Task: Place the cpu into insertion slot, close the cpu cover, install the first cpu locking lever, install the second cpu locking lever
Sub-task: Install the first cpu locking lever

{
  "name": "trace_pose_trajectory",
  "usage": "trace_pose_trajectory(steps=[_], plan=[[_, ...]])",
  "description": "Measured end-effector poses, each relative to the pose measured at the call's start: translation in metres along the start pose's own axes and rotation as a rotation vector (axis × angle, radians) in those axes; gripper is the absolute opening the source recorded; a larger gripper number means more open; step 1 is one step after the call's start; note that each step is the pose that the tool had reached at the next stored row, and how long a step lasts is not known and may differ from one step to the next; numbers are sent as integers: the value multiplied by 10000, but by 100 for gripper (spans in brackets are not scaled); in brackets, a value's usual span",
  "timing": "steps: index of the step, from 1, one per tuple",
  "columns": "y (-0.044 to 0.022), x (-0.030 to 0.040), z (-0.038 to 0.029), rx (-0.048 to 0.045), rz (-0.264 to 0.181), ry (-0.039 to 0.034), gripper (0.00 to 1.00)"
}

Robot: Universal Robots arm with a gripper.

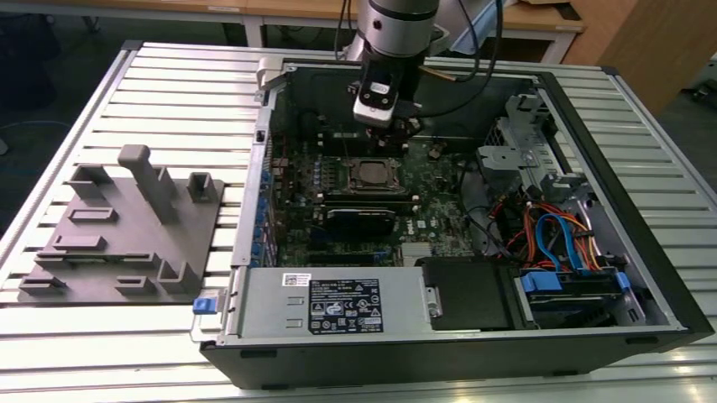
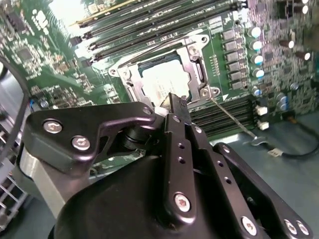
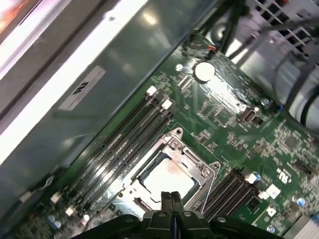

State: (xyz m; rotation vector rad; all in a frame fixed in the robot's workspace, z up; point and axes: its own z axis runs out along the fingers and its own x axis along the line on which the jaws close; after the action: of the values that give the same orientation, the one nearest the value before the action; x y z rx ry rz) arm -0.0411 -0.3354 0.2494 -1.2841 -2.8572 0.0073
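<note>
First wrist view: end effector point(image 3: 172, 199) closed, empty, near the cpu point(image 3: 167, 178).

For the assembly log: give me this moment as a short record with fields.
cpu: seated in the insertion slot, silver top showing
cpu cover: down, framing the cpu
lever: one thin rod sticks out from the slot's corner
gripper: shut, empty, close to the slot's edge
case: open, on a slatted table
</note>
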Motion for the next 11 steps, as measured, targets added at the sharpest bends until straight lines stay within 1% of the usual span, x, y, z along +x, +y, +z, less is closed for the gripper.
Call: trace_pose_trajectory(steps=[8, 10, 11], plan=[[0, 0, 0, 9, -1459, -11, 10], [0, 0, 0, 11, -1735, -14, 10], [0, 0, 0, 11, -1790, -14, 10]])
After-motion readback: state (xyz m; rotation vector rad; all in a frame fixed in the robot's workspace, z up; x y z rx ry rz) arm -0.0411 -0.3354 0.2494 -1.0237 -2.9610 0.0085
